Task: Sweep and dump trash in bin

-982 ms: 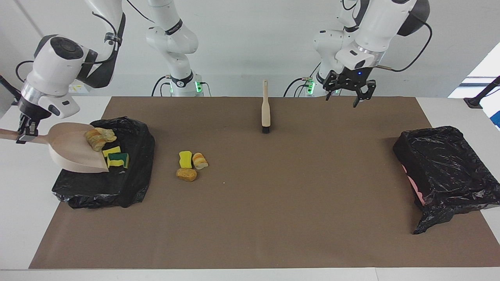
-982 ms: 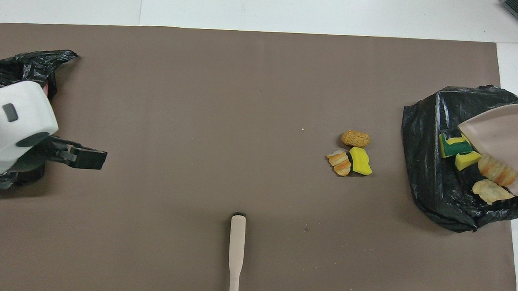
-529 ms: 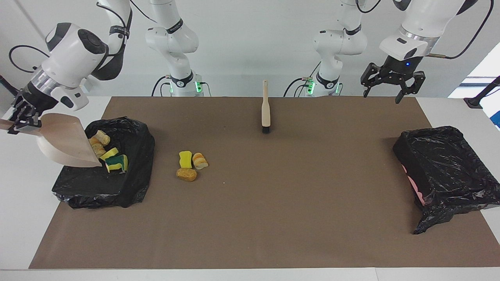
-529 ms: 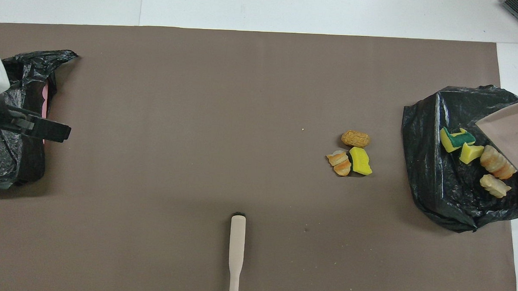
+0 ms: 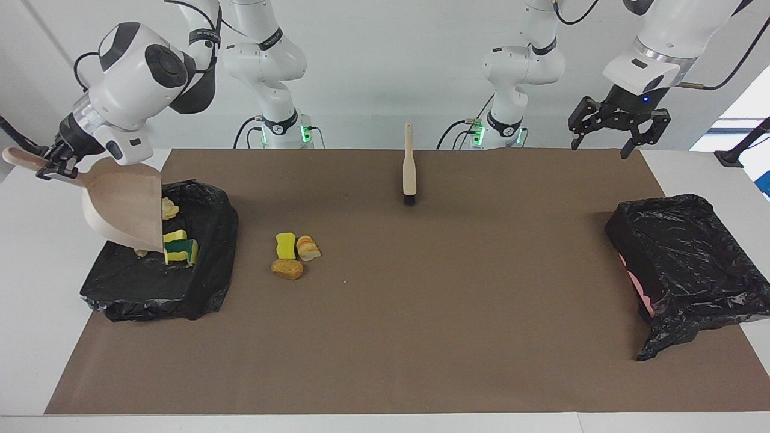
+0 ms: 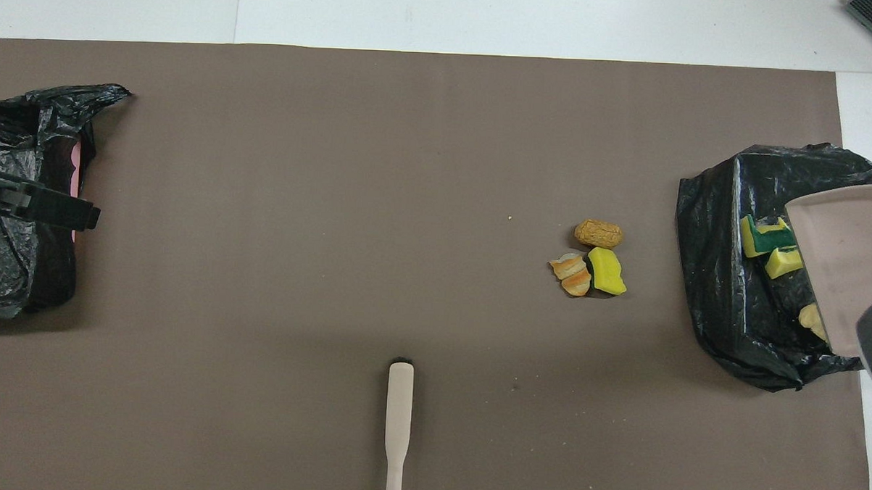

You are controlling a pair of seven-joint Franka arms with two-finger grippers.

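My right gripper (image 5: 50,168) is shut on the handle of the beige dustpan (image 5: 126,204), which hangs steeply tilted, mouth down, over the black-lined bin (image 5: 204,282) at the right arm's end. In the bin lie a green-backed sponge bit (image 5: 181,249), a yellow bit (image 5: 175,235) and a pale lump (image 5: 169,210); the pan hides part of the bin. In the overhead view the dustpan (image 6: 838,259) covers part of this bin (image 6: 717,298). On the mat beside the bin lie a yellow sponge bit (image 5: 285,245), a bread-like lump (image 5: 307,247) and a tan lump (image 5: 287,269). My left gripper (image 5: 603,141) is open and empty, raised over the mat's corner at the left arm's end.
A wooden-handled brush (image 5: 409,165) lies on the brown mat (image 5: 421,337) near the robots, mid-table; it also shows in the overhead view (image 6: 398,425). A second black-lined bin (image 5: 686,264) stands at the left arm's end.
The right gripper raised the handle and tipped the dustpan steeper; the trash slid out of it into the bin. The left gripper rose and moved toward the left arm's end.
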